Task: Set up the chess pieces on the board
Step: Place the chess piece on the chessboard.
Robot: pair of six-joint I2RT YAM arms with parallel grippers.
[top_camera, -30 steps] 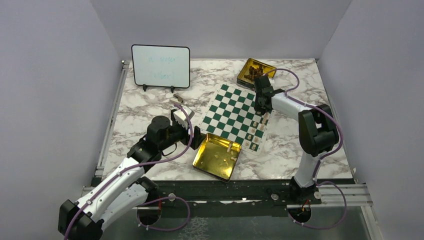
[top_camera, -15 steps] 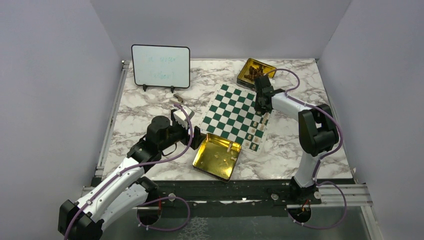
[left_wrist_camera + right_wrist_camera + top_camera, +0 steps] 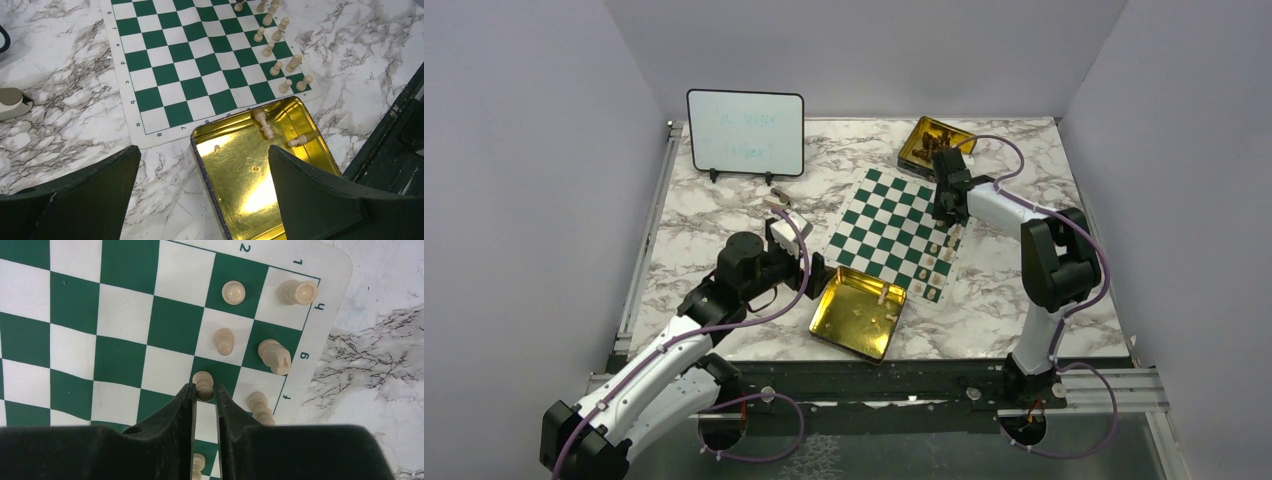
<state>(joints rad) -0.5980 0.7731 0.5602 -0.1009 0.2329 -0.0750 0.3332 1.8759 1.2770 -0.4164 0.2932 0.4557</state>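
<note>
The green and white board (image 3: 894, 225) lies mid-table, also seen in the left wrist view (image 3: 200, 65). Several cream chess pieces (image 3: 939, 262) stand along its right edge. My right gripper (image 3: 944, 222) points down over that edge. In the right wrist view its jaws (image 3: 204, 390) stand a little apart around a pawn (image 3: 203, 380) that stands upright on a green square. More pieces (image 3: 224, 340) stand just beyond it. My left gripper (image 3: 204, 150) hovers wide open and empty above the near gold tin (image 3: 260, 175), which holds two loose pieces (image 3: 262, 125).
The near gold tin (image 3: 859, 312) overlaps the board's front corner. A second gold tin (image 3: 936, 140) with dark pieces sits at the back right. A black-framed whiteboard (image 3: 745, 133) stands at the back left, and a small pale object (image 3: 776, 205) lies left of the board.
The right gripper's jaws have parted slightly around the pawn, which now stands on its square. The left arm has not moved.
</note>
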